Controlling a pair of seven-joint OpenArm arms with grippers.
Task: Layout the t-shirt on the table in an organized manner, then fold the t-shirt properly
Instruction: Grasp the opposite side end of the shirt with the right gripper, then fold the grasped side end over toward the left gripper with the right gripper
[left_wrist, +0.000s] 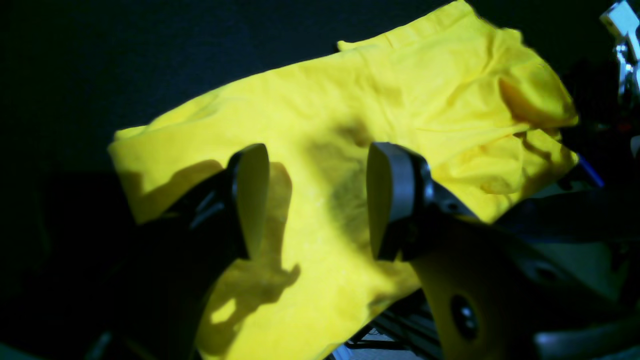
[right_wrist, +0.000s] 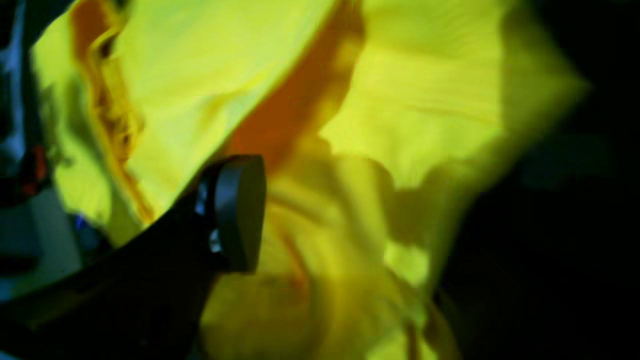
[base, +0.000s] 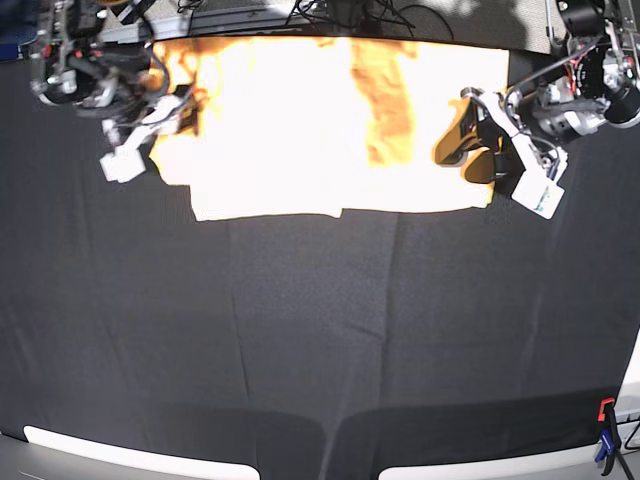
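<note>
T-shirt lies folded into a wide rectangle at the far edge of the desk, with an orange fold line down its right-of-middle. Left tool hangs over the shirt's end on the base view's right, jaws part open, nothing between them. Right tool sits at the opposite end, blurred; only one finger shows in its wrist view, above rumpled cloth, jaws closing, gripping nothing visible.
</note>
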